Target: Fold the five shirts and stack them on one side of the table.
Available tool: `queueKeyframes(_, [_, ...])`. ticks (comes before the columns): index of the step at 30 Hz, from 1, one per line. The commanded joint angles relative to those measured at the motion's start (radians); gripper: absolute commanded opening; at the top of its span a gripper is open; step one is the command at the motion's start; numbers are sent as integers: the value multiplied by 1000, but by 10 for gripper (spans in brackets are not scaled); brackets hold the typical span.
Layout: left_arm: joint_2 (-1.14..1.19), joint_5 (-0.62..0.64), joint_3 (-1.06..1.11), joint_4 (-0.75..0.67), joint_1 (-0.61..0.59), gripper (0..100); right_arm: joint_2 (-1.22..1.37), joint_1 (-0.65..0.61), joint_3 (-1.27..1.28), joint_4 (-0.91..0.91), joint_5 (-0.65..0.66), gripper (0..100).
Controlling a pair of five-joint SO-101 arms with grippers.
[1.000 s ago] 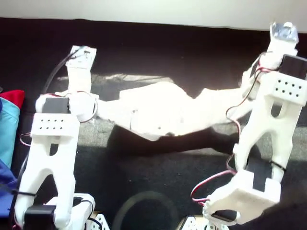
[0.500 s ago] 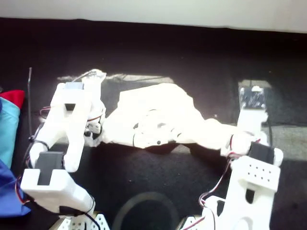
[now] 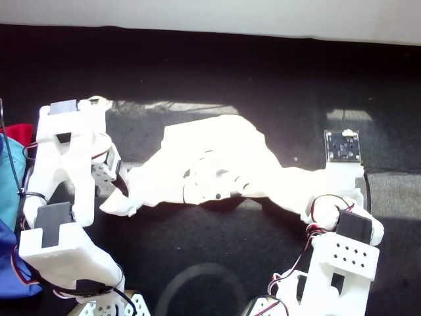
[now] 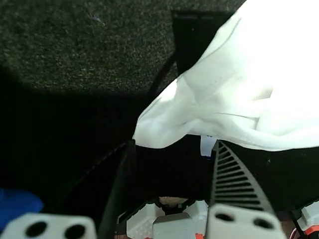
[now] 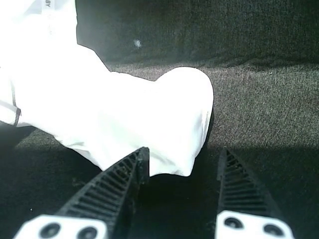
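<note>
Though crumpled, 1 white shirt (image 3: 217, 161) (on black table (image 3: 197, 66)).

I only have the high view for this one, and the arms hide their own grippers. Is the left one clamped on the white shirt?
Observer: No. The left wrist view shows the left gripper open, with an edge of the white shirt at its fingertips, not pinched.
Reviewer: And the right side?
Observer: The right gripper is open too. In its wrist view the shirt's rounded end reaches just between the spread fingers, and neither finger presses on it.
</note>
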Motion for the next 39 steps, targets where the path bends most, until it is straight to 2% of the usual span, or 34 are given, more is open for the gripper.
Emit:
queueKeyframes(1, [-56, -18, 22, 23, -2, 242, -19, 8, -2, -12, 8, 224])
queueKeyframes(4, [-58, -58, 94, 0, 15, 242, -19, 8, -2, -10, 8, 224])
queueKeyframes(11, [-47, -101, 282, -408, -18, 242, -19, 8, -1, -12, 8, 224])
queueKeyframes(17, [-50, -97, 283, -537, -160, 242, -19, 8, 4, -8, 8, 224])
queueKeyframes(27, [-59, -95, 171, -528, -328, 242, -19, 8, 7, -8, 8, 224])
queueKeyframes(33, [-58, -91, 47, -408, -361, 242, -19, 4, 7, -8, 8, 224])
queueKeyframes(35, [-58, -49, 2, -370, -363, 242, -19, 2, 7, -10, 8, 224])
queueKeyframes(38, [-56, -40, -50, -236, -329, 242, -19, 2, 7, -12, 8, 224])
queueKeyframes(39, [-56, -72, -56, -175, -303, 242, -19, 2, 7, -12, 8, 224])
